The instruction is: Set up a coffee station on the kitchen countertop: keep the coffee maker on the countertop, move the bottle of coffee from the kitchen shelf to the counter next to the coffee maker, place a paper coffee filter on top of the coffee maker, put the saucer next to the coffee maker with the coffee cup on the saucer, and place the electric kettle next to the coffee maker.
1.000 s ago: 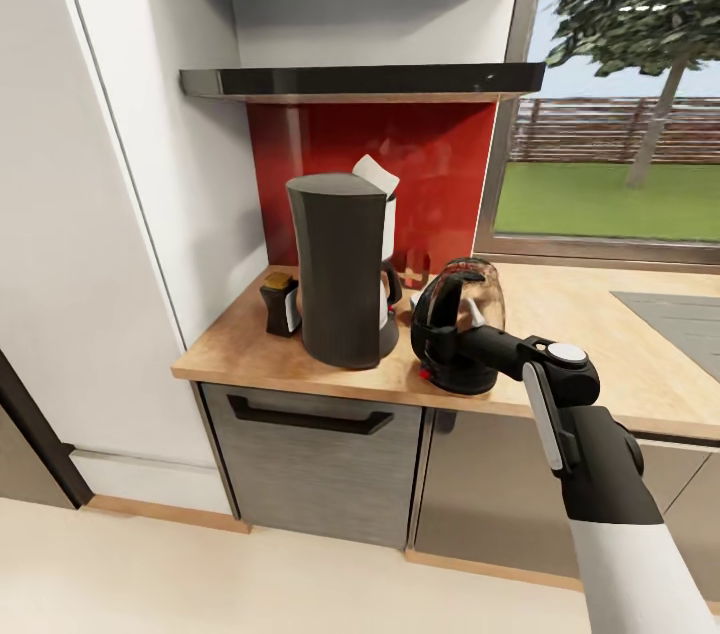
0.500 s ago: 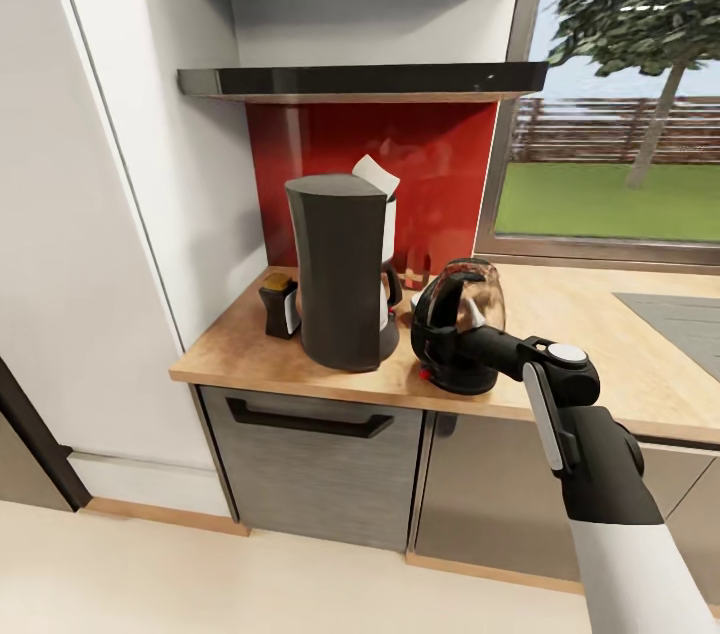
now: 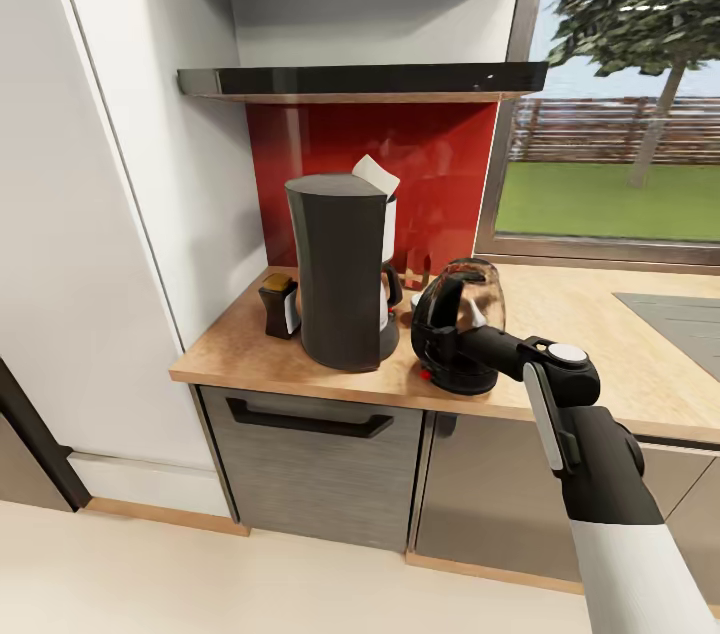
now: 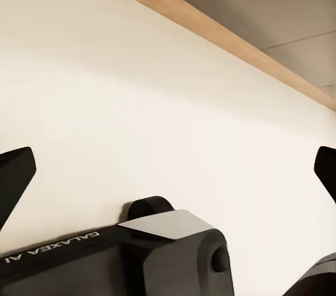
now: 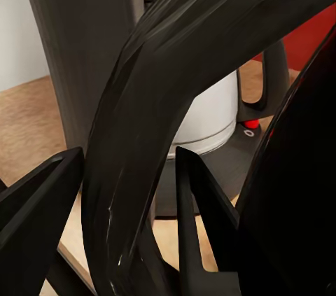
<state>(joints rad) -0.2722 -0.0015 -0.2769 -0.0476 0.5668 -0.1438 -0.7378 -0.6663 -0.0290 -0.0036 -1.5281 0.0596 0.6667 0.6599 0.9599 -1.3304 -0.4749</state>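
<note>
Right gripper (image 3: pixel 452 339) clamped around black handle of kettle (image 3: pixel 470 309), frame centre. Kettle: clear glass dome, black base, red switch, standing on countertop (image 3: pixel 610 359) just right of tall dark coffee maker (image 3: pixel 340 269). Left gripper (image 4: pixel 168 170) fingers spread apart over pale floor.

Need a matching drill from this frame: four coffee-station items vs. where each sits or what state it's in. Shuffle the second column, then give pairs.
Things:
1. bottle of coffee
2. paper coffee filter
3. electric kettle
4. kitchen shelf

Places or states:
A. handle between the right gripper's fingers
B. mounted above the red wall panel
C. on top of the coffee maker
D. on the counter between coffee maker and white wall

Pairs: 1-D, 2-C, 3-A, 4-B
</note>
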